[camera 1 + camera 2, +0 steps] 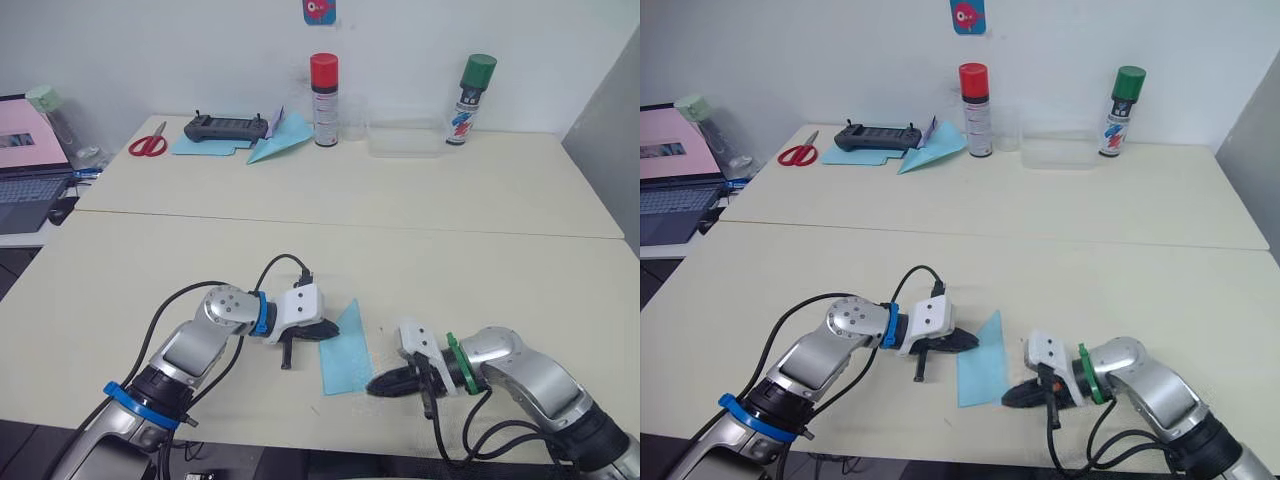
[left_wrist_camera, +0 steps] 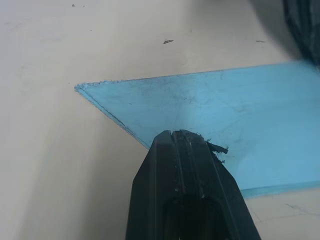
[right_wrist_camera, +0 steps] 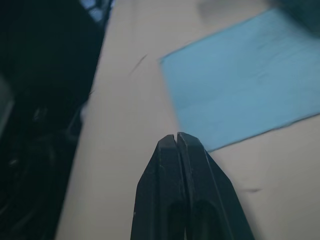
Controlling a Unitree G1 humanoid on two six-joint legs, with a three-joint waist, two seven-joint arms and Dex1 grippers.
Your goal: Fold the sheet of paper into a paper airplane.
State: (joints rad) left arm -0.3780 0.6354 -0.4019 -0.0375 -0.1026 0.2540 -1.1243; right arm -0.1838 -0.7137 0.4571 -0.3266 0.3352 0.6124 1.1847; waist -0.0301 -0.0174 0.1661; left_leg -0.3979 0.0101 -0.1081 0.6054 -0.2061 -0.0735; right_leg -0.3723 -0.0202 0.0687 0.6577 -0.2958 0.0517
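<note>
Your sheet of paper [image 1: 345, 352] lies flat on the near part of the desk [image 1: 480, 210], folded into a light blue shape with one pointed corner toward the far side, and it sits right between your two arms. Your left tool [image 1: 328, 332] comes in from the left with its fingers pressed together, and the tip rests on the paper's left edge, close to that point; the left wrist view shows the black tip [image 2: 187, 142] lying on the blue surface just inside the slanted edge. Your right tool [image 1: 377, 386] has its fingers pressed together too, with nothing between them, and the tip sits on the bare desk just beside the paper's near right corner, apart from it; in the right wrist view the paper's corner [image 3: 240, 75] lies a little beyond the tip. Over at the far side of the desk you have red-handled scissors [image 1: 148, 143], a black controller [image 1: 226, 127], a long blue paper dart [image 1: 283, 137], a red-capped spray can [image 1: 324, 99], a clear plastic box [image 1: 405, 137] and a green-capped spray can [image 1: 470, 98].
</note>
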